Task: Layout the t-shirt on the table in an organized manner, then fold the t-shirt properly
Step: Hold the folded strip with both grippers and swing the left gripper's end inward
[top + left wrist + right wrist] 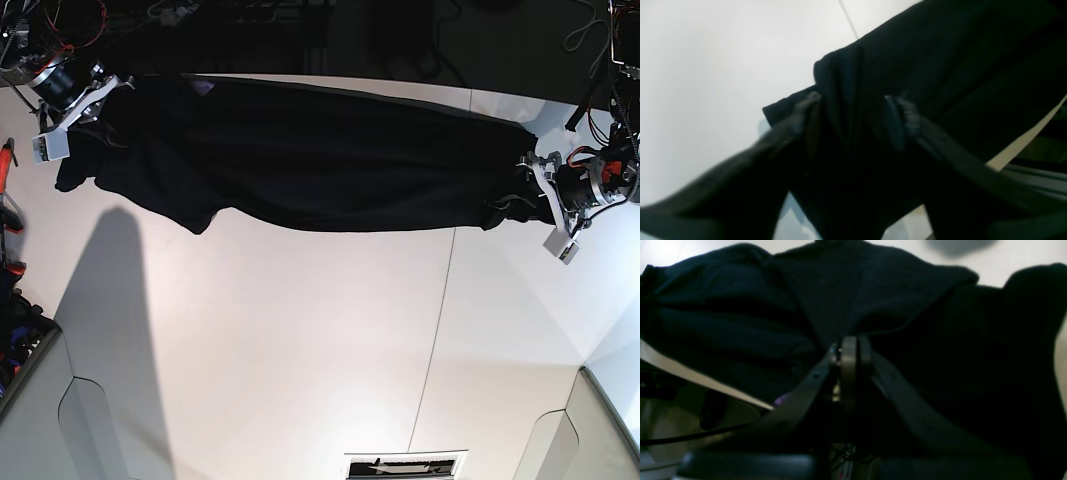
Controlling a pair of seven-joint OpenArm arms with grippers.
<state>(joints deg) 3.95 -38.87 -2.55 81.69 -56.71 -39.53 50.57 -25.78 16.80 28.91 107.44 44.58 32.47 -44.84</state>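
At the left of the base view we see the right gripper [100, 88] at the far left corner of the white desk [300, 330]. In its wrist view the fingers [848, 355] are pressed together, and black cloth fans out from them in ridges, so they are pinching the t-shirt [310, 165]. A small purple patch [781, 399] shows beside the finger on the left of that view.

Moving rightward, the t-shirt lies along the far edge of the desk as one long dark band, bunched and creased rather than flat. Its left end is wider and rumpled, with a lobe drooping toward us; its lower edge curves up toward the right. A thin dark seam line [440, 300] crosses the desk below the shirt's right part.

At the right sits the left gripper [515, 200], at the shirt's narrow right end. In its wrist view the left gripper [853, 115] has its fingers [903, 116] spread apart, with a gathered fold of the t-shirt [940, 66] standing between them. That view is blurred, so we cannot tell whether either finger touches the cloth.
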